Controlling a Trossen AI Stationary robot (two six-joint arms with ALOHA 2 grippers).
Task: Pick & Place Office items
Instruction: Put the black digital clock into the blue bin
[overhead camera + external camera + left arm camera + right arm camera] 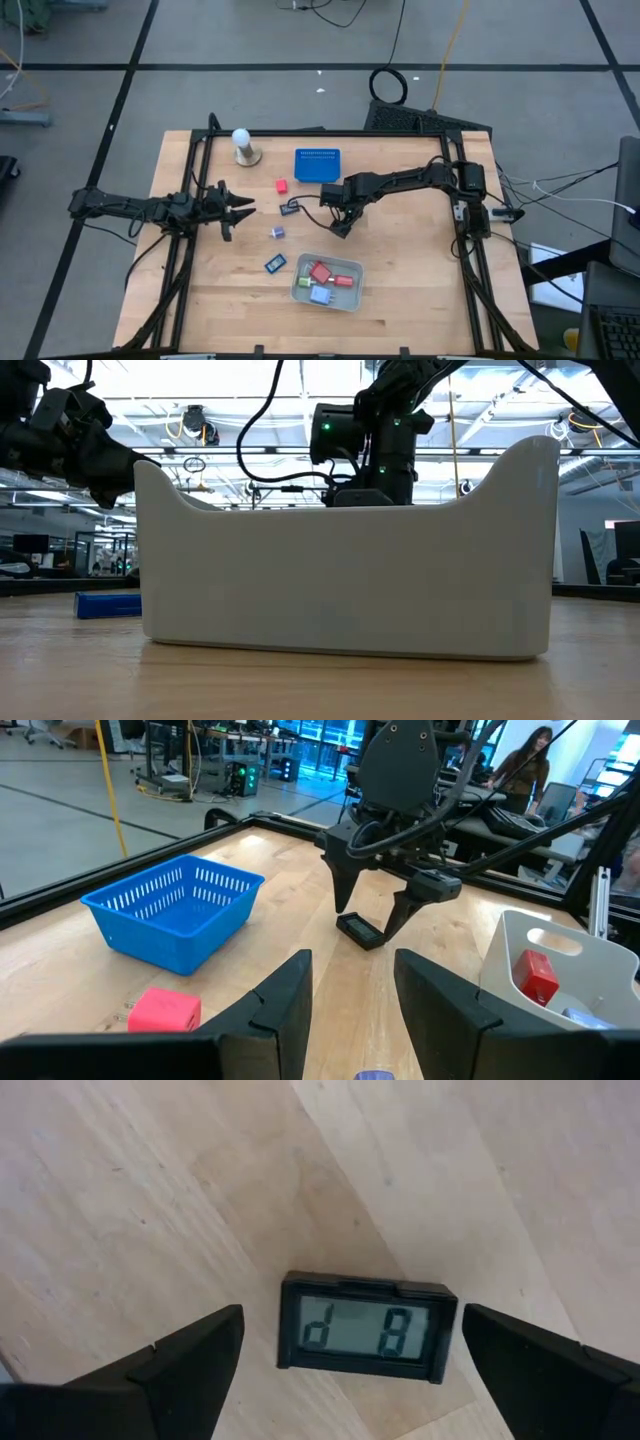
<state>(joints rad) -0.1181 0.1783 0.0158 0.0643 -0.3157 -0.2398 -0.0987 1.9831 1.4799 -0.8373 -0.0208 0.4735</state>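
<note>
A small black clock with a grey display (pixel 367 1328) lies flat on the wooden table (pixel 420 290), also seen in the left wrist view (pixel 359 929). My right gripper (pixel 350 1350) points down over the black clock, open, one finger on each side and apart from it; from above it stands mid-table (pixel 340 222). Other office items lie loose: a red block (pixel 282 186), a black piece (pixel 291 208), a purple piece (pixel 278 233) and a blue piece (pixel 275 264). My left gripper (pixel 352 982) waits level at the table's left, open with a narrow gap and nothing in it.
A white tray (pixel 300 291) near the front holds red, green and blue pieces; it fills the low view (pixel 340 570). A blue perforated basket (pixel 317 165) and a white ball on a round stand (pixel 243 147) stand at the back. A person shows beyond the table (pixel 525 760).
</note>
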